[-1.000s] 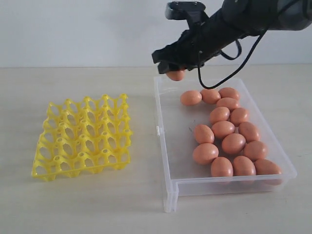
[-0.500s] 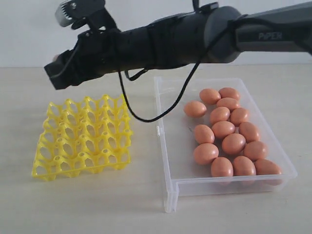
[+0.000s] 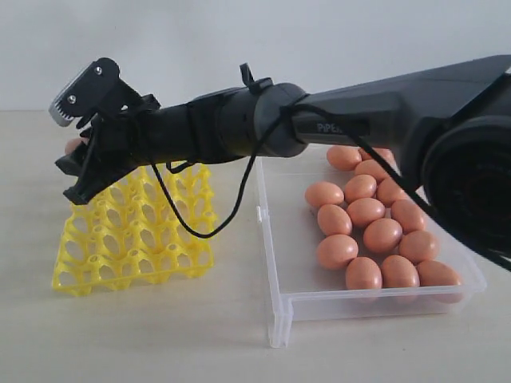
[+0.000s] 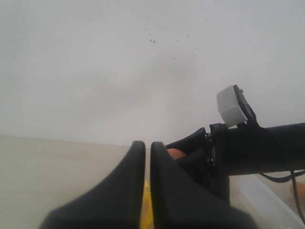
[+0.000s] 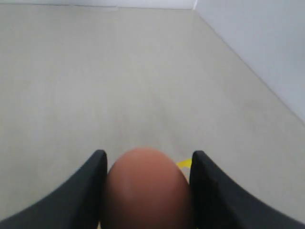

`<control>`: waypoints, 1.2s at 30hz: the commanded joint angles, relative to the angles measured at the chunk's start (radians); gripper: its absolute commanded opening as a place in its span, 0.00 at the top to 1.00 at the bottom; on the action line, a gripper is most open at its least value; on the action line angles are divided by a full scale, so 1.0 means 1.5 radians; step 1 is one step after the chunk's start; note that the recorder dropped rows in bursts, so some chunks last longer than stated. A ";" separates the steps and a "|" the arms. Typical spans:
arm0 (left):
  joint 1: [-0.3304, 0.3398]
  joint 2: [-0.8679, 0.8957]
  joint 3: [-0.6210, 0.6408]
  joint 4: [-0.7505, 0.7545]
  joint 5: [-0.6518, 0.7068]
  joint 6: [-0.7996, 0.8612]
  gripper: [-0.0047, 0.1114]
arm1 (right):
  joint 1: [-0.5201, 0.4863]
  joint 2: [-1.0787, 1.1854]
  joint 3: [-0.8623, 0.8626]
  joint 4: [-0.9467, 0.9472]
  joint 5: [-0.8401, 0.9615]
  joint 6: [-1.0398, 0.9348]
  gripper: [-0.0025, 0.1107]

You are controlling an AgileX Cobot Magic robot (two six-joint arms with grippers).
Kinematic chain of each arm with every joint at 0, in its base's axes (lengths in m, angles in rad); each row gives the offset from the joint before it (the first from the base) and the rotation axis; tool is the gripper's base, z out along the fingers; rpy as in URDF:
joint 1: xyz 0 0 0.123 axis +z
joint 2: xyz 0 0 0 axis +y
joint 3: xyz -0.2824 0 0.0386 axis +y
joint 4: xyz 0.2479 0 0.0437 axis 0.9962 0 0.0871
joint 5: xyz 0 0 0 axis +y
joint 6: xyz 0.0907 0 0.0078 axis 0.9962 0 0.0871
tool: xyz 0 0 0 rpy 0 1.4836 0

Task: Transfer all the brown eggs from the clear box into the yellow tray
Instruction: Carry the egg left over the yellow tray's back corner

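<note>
My right gripper (image 3: pixel 74 157) has reached across to the far left corner of the yellow tray (image 3: pixel 136 231) and is shut on one brown egg (image 3: pixel 73 145). The right wrist view shows that egg (image 5: pixel 145 186) filling the gap between both fingers, with a sliver of the yellow tray (image 5: pixel 185 163) beside it. Several more brown eggs (image 3: pixel 367 211) lie in the clear box (image 3: pixel 279 263) on the right. My left gripper (image 4: pixel 147 149) is shut and empty, seen only in its own wrist view, and beyond it appear the right gripper's fingers (image 4: pixel 193 143) and the held egg (image 4: pixel 175 153).
The right arm's dark body (image 3: pixel 263 128) and a hanging cable (image 3: pixel 200 223) stretch over the gap between tray and box. A pale tabletop (image 3: pixel 160 335) lies around both. A white wall (image 3: pixel 239 40) stands behind.
My right arm swung left with the egg, from above the clear box's far corner to the yellow tray's far left corner, at about the same height. One egg in the box rolled toward the others, which stayed put.
</note>
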 commanded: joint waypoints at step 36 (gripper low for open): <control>0.001 -0.001 0.003 -0.002 0.006 -0.003 0.93 | 0.111 -0.161 -0.090 -0.342 0.568 0.561 0.98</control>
